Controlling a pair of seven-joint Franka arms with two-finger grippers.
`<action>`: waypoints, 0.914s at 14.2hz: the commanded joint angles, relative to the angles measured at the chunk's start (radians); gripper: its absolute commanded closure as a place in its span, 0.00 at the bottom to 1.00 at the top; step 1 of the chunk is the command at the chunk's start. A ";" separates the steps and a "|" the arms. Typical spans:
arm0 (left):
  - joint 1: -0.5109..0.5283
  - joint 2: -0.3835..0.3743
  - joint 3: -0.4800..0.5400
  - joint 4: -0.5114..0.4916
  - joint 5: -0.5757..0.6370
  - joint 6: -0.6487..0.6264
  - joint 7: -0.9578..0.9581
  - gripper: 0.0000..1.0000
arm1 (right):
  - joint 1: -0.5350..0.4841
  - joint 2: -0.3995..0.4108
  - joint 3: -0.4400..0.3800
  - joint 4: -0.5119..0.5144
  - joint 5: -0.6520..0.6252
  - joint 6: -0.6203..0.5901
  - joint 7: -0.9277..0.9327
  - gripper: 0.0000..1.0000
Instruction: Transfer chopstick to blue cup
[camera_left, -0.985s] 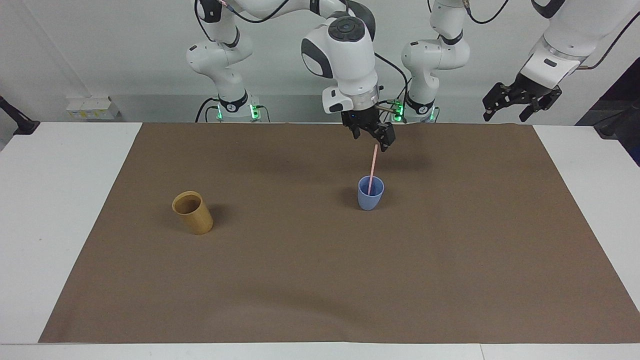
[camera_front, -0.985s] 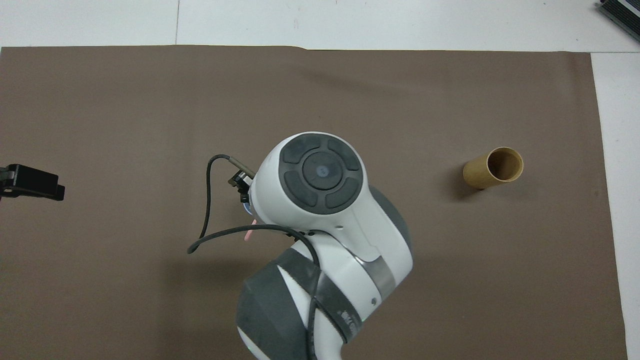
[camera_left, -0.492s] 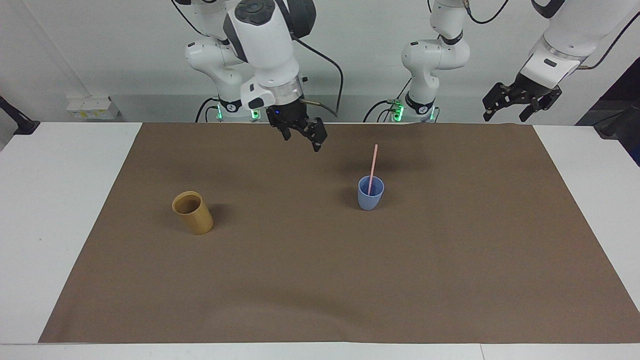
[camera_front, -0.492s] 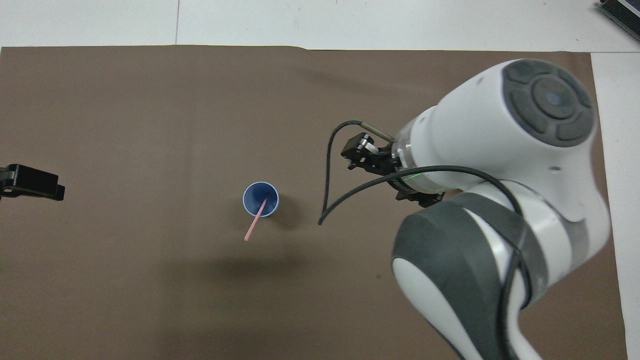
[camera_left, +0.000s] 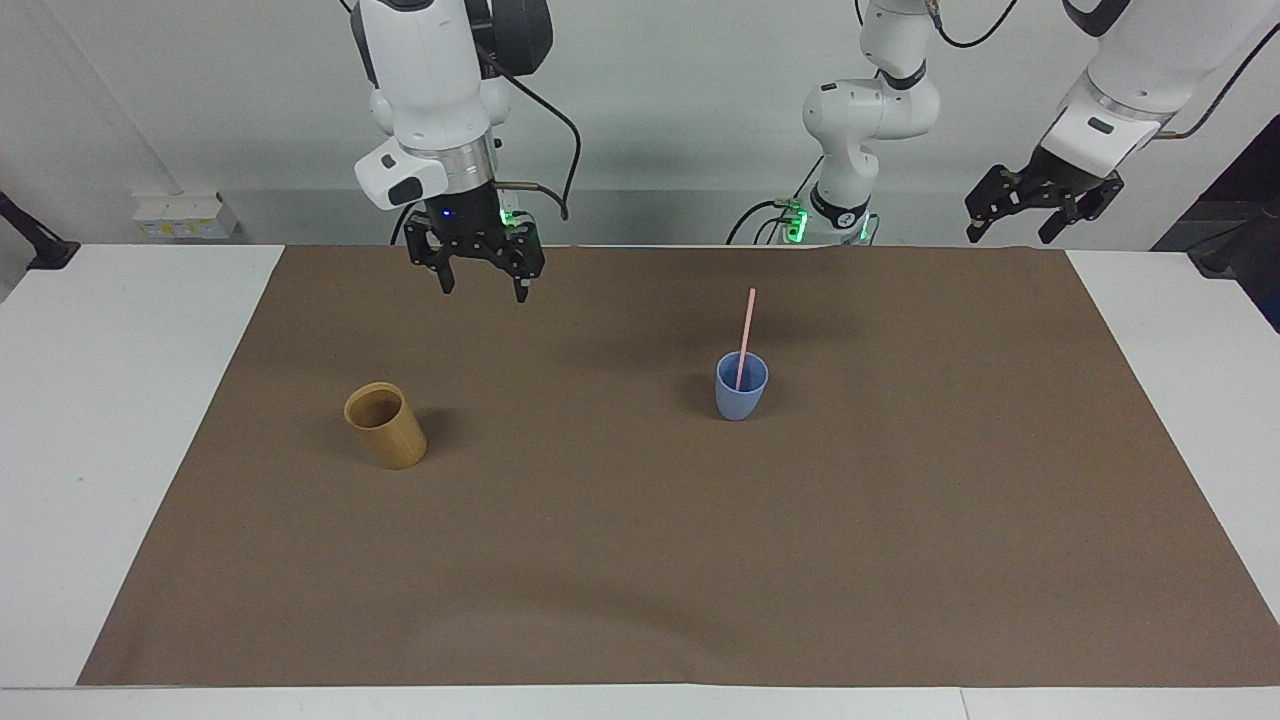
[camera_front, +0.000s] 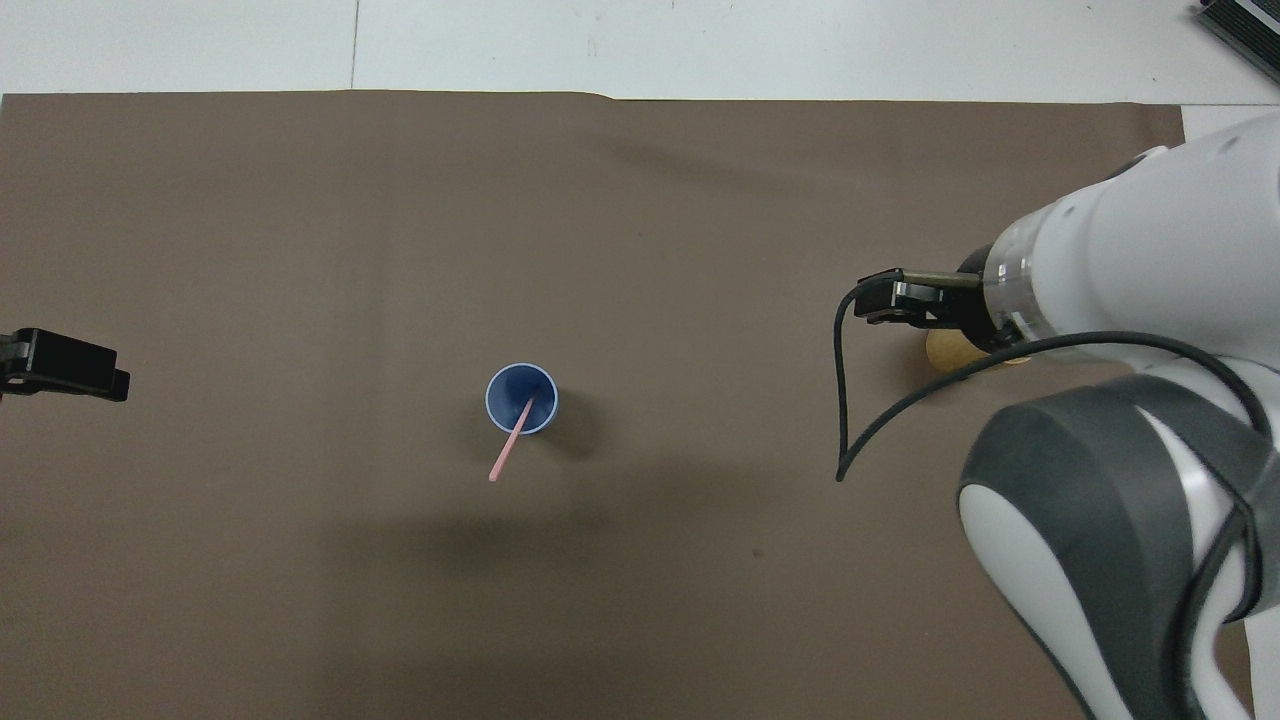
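Observation:
The blue cup (camera_left: 741, 390) (camera_front: 521, 398) stands upright near the middle of the brown mat. One pale pink chopstick (camera_left: 745, 330) (camera_front: 508, 455) stands in it, leaning with its top toward the robots. My right gripper (camera_left: 481, 284) hangs open and empty in the air over the mat at the right arm's end, well apart from the blue cup. In the overhead view its wrist covers most of the tan cup. My left gripper (camera_left: 1012, 226) waits open and empty, raised off the left arm's end of the mat.
A tan bamboo-coloured cup (camera_left: 386, 427) (camera_front: 944, 351) stands upright on the brown mat (camera_left: 640, 560) toward the right arm's end. White table (camera_left: 110, 400) borders the mat on both ends.
My right gripper has swung away from above the blue cup toward the right arm's end, staying open. The chopstick stays in the cup. The left arm has not moved.

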 joint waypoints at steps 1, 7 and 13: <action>0.012 -0.006 -0.005 0.003 0.004 -0.004 0.004 0.00 | -0.060 -0.029 0.012 -0.012 -0.022 0.008 -0.116 0.00; 0.012 -0.006 -0.007 0.004 0.004 -0.004 0.004 0.00 | -0.097 -0.005 0.011 0.032 -0.031 -0.021 -0.229 0.00; 0.012 -0.006 -0.005 0.004 0.004 -0.004 0.004 0.00 | -0.117 0.040 0.011 0.131 -0.023 -0.132 -0.229 0.00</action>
